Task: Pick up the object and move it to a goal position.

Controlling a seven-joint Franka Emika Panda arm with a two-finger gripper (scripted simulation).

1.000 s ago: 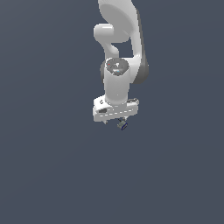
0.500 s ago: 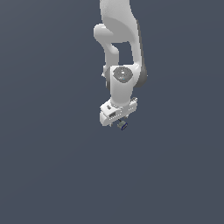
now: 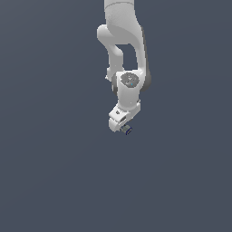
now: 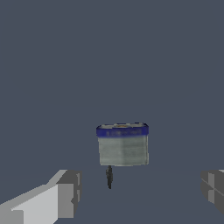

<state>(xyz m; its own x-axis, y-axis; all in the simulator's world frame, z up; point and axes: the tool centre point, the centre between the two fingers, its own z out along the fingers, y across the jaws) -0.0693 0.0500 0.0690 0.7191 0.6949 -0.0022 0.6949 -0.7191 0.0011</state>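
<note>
Seemingly light and rigid, the object (image 4: 122,144) is best pinched across its flat grey sides; the jaws are seen spread wide, nothing held.

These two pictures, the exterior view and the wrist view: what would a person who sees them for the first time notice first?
First comes the white Panda arm, hanging from the top of the exterior view against a plain dark grey-blue background. Next is the tiny block with a navy-blue rim, just beneath the gripper. In the wrist view it sits in the middle with a grey finger far to each side, not touching it.
</note>
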